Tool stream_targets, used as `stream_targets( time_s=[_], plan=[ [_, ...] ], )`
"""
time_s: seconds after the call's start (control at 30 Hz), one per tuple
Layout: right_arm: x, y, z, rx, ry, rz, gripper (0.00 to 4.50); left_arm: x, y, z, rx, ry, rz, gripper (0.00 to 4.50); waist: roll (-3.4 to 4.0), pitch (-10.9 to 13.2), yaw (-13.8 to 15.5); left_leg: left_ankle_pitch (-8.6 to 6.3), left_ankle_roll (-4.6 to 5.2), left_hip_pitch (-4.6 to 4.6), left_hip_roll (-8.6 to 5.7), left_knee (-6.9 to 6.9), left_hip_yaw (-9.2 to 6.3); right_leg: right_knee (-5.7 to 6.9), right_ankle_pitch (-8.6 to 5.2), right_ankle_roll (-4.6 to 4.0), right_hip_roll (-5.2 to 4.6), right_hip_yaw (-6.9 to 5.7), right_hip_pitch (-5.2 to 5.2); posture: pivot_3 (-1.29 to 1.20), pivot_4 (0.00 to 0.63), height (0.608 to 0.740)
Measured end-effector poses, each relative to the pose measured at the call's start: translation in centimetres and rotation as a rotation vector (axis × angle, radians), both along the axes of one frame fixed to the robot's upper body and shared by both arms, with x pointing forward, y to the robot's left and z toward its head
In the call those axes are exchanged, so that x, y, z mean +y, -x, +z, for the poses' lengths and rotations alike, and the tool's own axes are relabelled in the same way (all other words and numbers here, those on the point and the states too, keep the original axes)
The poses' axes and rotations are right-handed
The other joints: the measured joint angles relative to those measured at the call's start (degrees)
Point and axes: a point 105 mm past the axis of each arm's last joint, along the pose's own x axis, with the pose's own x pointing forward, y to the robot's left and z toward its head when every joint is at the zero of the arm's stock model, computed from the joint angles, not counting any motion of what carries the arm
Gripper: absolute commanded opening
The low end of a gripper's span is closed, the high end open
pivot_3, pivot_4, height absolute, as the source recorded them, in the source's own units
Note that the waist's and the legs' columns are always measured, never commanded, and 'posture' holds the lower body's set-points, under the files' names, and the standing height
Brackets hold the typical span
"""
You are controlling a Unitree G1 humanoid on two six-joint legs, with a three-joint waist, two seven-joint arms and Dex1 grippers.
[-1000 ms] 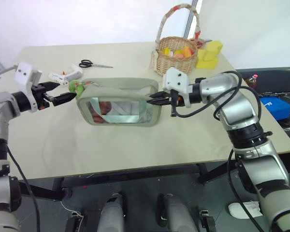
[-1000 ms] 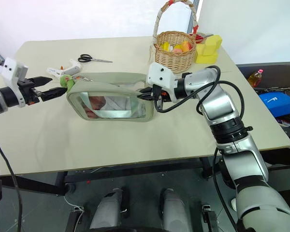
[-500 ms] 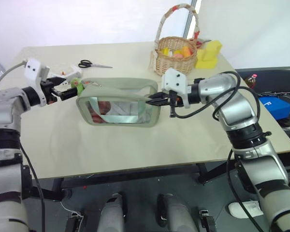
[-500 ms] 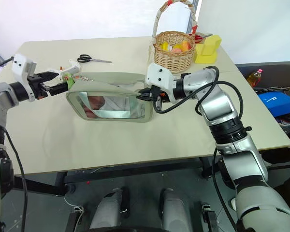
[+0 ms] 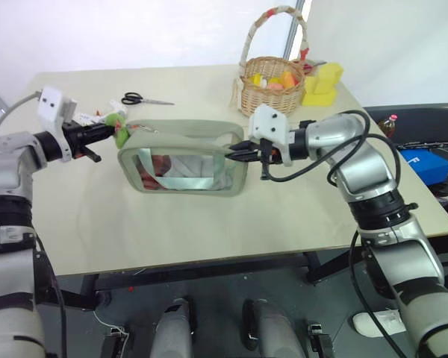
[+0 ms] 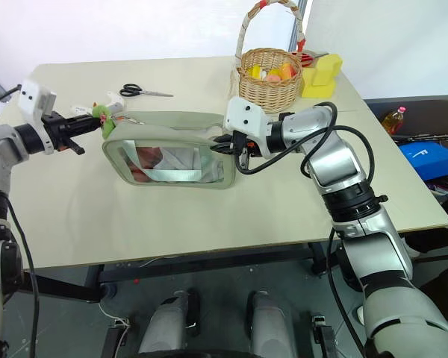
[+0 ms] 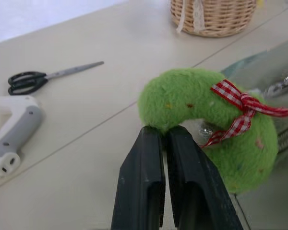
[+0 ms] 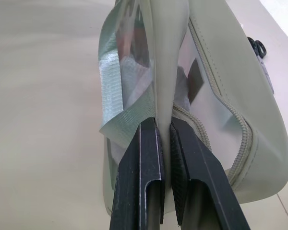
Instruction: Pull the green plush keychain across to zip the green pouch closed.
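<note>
The green pouch (image 5: pixel 185 155) stood on edge at the middle of the table (image 5: pixel 209 224), its long axis running left to right across the frame, the clear window facing the camera and the zipper along its top edge. At its upper left corner sat the green plush keychain (image 5: pixel 120 133), a ring-shaped fuzzy piece with a red checked ribbon, hanging off the left end of the zipper line.

The left gripper (image 7: pixel 164 132) came in from the left of the frame, pointing toward the pouch; its two black fingers were pressed together with nothing between them, just touching the near rim of the plush ring. The right gripper (image 5: pixel 237 154) reached in from the right, pointing left, its fingers clamped narrow on the right end seam of the pouch, with the pale strap (image 8: pixel 116 103) just beside them.

From the wrist view the zipper (image 8: pixel 216 91) seemed to lie open along the top, though the angle makes this hard to judge.

Behind the keychain, near the upper left, lay a white handled tool (image 7: pixel 12 132) and black scissors (image 5: pixel 143 99), both apart from the pouch. A wicker basket (image 5: pixel 272 83) and yellow blocks (image 5: pixel 322 83) stood in the upper right, behind the right gripper. The table in front of the pouch, down to the near edge, lay bare.
</note>
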Motion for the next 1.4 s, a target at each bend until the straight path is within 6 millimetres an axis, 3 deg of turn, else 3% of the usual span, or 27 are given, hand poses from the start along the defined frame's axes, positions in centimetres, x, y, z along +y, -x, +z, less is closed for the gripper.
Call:
stream_targets(
  time_s=[0.27, 0.4, 0.6, 0.7, 0.93, 1.17, 1.23, 1.4],
  plan=[
    [-0.1, -0.6, 0.0, -0.011, -0.007, -0.010, 0.00, -2.4, 2.6, 4.8, -0.039, -0.010, -0.195, 0.07, 0.01, 0.00, -0.07, 0.00, 0.00, 0.05, 0.00, 0.00, 0.00, 0.00, -0.01, 0.00, 0.00, 0.01, 0.04, 0.00, 0.150, 0.740],
    [-0.1, -1.0, 0.2, -0.023, -0.007, -0.019, 0.00, -4.1, 3.1, 4.8, -0.030, -0.052, -0.269, 0.07, 0.01, 0.00, -0.02, 0.00, 0.00, 0.05, 0.00, 0.02, -0.01, 0.00, -0.01, 0.00, 0.00, 0.00, 0.05, 0.00, 0.150, 0.740],
    [0.2, -1.1, 0.2, -0.026, -0.014, -0.014, 0.00, -7.2, 2.0, 3.1, -0.031, -0.127, -0.315, 0.07, 0.01, 0.00, -0.15, 0.01, 0.02, 0.05, 0.00, 0.03, -0.02, 0.04, 0.00, 0.00, 0.03, 0.01, 0.04, 0.00, 0.150, 0.740],
    [0.3, -1.1, 0.2, -0.027, -0.014, -0.011, 0.00, -7.6, 1.7, 2.7, -0.036, -0.135, -0.314, 0.95, 0.01, 0.00, -0.29, 0.07, 0.11, 0.05, 0.00, 0.03, -0.03, 0.07, -0.01, 0.03, 0.05, 0.01, 0.03, 0.00, 0.150, 0.740],
    [0.3, -1.2, 0.2, -0.030, -0.014, -0.015, 0.00, -6.9, 1.4, 4.5, -0.072, -0.139, -0.273, 4.44, 0.01, 0.00, -0.19, 0.02, 0.03, 0.05, 0.00, 0.04, -0.04, 0.07, -0.01, 0.02, 0.04, 0.01, 0.04, 0.00, 0.150, 0.740],
    [0.4, -1.2, 0.2, -0.032, -0.018, -0.018, 0.00, -3.9, 3.1, 7.1, -0.114, -0.169, -0.182, 4.48, 0.01, 0.00, -0.33, 0.01, 0.01, 0.05, 0.01, 0.03, -0.04, 0.05, -0.02, 0.02, 0.04, 0.02, 0.03, 0.00, 0.150, 0.740],
    [0.3, -1.2, 0.1, -0.031, -0.018, -0.019, 0.00, -2.9, 3.8, 6.9, -0.101, -0.151, -0.148, 4.48, 0.01, 0.00, -0.28, 0.01, 0.01, 0.07, 0.01, 0.01, -0.06, 0.06, -0.03, 0.02, 0.04, 0.02, 0.03, 0.00, 0.150, 0.740],
    [0.3, -1.5, 0.1, -0.036, -0.017, -0.026, 0.00, -2.8, 5.3, 1.1, 0.062, -0.116, -0.148, 4.48, 0.02, 0.00, -0.28, 0.00, 0.00, 0.08, 0.02, 0.02, -0.05, 0.05, -0.02, 0.00, 0.02, 0.02, 0.05, 0.00, 0.150, 0.740]
  ],
)
